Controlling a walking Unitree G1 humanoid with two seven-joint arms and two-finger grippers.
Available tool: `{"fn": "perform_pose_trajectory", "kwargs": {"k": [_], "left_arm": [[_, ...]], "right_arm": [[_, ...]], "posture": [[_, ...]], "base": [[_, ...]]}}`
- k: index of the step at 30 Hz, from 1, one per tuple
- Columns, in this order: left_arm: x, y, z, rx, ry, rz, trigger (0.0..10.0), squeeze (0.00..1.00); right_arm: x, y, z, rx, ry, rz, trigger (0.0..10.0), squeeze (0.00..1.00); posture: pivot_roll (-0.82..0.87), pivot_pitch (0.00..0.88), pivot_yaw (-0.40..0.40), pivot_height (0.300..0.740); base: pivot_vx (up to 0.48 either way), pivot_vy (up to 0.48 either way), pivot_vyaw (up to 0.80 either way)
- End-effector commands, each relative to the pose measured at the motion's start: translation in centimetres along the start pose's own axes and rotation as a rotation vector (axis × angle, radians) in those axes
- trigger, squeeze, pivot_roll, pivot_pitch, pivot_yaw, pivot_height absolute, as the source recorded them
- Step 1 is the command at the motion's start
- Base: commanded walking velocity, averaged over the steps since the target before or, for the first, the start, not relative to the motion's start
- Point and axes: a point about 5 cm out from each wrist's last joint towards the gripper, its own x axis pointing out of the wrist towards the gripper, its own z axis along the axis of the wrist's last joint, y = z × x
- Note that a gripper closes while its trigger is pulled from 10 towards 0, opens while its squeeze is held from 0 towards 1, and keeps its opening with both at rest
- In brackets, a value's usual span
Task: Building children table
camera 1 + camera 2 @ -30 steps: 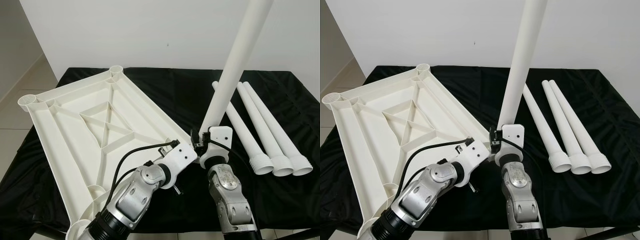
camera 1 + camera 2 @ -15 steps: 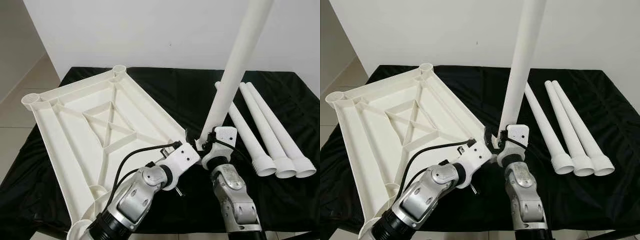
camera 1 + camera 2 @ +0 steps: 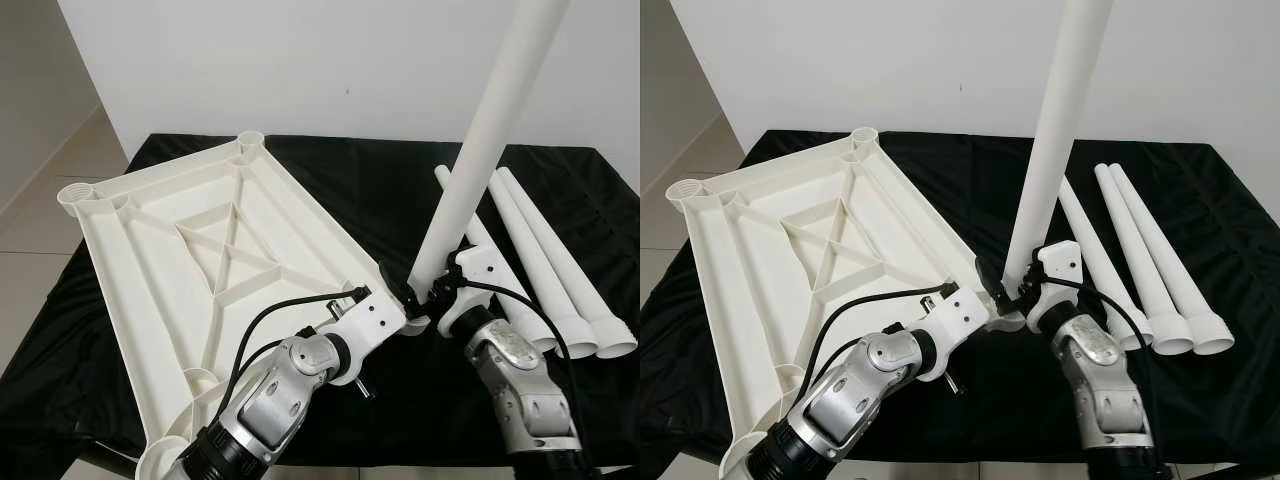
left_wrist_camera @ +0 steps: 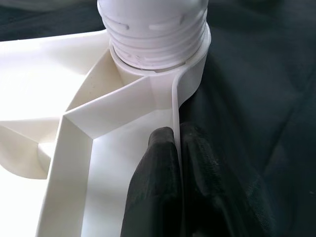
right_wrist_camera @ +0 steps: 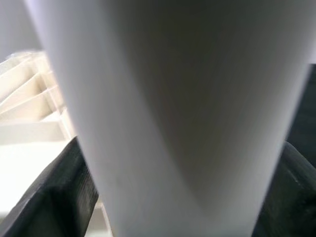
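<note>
Bench: black cloth-covered bench standing against a white wall.
Tabletop: white ribbed plastic tabletop lying underside up on the bench, with round sockets at its corners; it is the landmark for the places below.
Standing leg: long white plastic tube leg standing nearly upright, leaning slightly away from the tabletop's centre, its lower end at the near corner socket of the tabletop that faces the spare legs.
Leg thread: in the left wrist view the white ribbed threaded end of the leg sits in the socket collar at that corner.
Right tool: right tool is at the base of the standing leg, just beside that corner; its two black fingers lie open on either side of the tube.
Left tool: left tool is at the same corner of the tabletop; its black fingers are closed on the thin white rim wall, one on each side of it, just beside the socket.
Spare legs: three white plastic tube legs lying side by side on the bench, well apart from the tabletop on the far side of the standing leg, their wider threaded ends towards the bench's near edge.
Floor: pale tiled floor beyond the tabletop's outer side.
</note>
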Motion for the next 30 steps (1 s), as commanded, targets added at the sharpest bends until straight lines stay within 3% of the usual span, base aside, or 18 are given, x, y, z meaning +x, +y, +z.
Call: {"fn": "perform_pose_trajectory", "kwargs": {"k": [1, 7, 17, 18, 19, 21, 22, 23, 30], "left_arm": [[0.4, -1.3, -0.2, -0.018, -0.016, -0.075, 10.0, 0.0], [0.5, -1.2, -0.2, -0.015, -0.019, -0.076, 10.0, 0.0], [0.6, -1.1, -0.1, -0.01, -0.019, -0.074, 10.0, 0.0], [0.6, -1.1, -0.1, -0.01, -0.018, -0.073, 10.0, 0.0], [0.6, -1.1, -0.1, -0.01, -0.018, -0.073, 10.0, 0.0], [0.6, -1.0, -0.1, -0.009, -0.018, -0.072, 10.0, 0.0], [0.6, -1.0, -0.1, -0.009, -0.018, -0.072, 10.0, 0.0], [0.6, -1.0, -0.1, -0.008, -0.018, -0.071, 10.0, 0.0], [0.5, -0.9, -0.1, -0.006, -0.018, -0.069, 10.0, 0.0]], "right_arm": [[-0.2, -0.8, 0.0, -0.002, 0.004, 0.056, 10.0, 0.0], [-0.6, -2.1, -0.6, -0.011, 0.068, 0.167, 10.0, 0.0], [-0.9, -2.8, -0.7, -0.041, 0.133, 0.308, 10.0, 0.0], [-0.8, -3.0, -0.6, -0.045, 0.133, 0.315, 5.0, 0.0], [-0.8, -3.0, -0.6, -0.045, 0.133, 0.315, 5.0, 0.0], [-0.7, -3.4, -0.3, -0.054, 0.118, 0.328, 0.7, 0.0], [-0.7, -3.4, -0.3, -0.054, 0.118, 0.328, 0.7, 0.0], [-0.7, -3.4, -0.3, -0.052, 0.112, 0.328, 0.0, 0.0], [-0.7, -3.3, -0.3, -0.043, 0.086, 0.332, 0.0, 0.0]], "posture": [[-0.12, 0.047, 0.008, 0.74], [-0.13, 0.043, 0.01, 0.74], [-0.12, 0.042, 0.013, 0.74], [-0.12, 0.042, 0.013, 0.74], [-0.12, 0.042, 0.013, 0.74], [-0.12, 0.042, 0.016, 0.74], [-0.12, 0.042, 0.016, 0.74], [-0.12, 0.042, 0.016, 0.74], [-0.12, 0.046, 0.016, 0.74]], "base": [[0.0, 0.0, 0.0], [0.0, 0.0, 0.0], [0.0, 0.0, 0.0], [0.0, 0.0, 0.0], [0.0, 0.0, 0.0], [0.0, 0.0, 0.0], [0.0, 0.0, 0.0], [0.0, 0.0, 0.0], [0.0, 0.0, 0.0]]}}
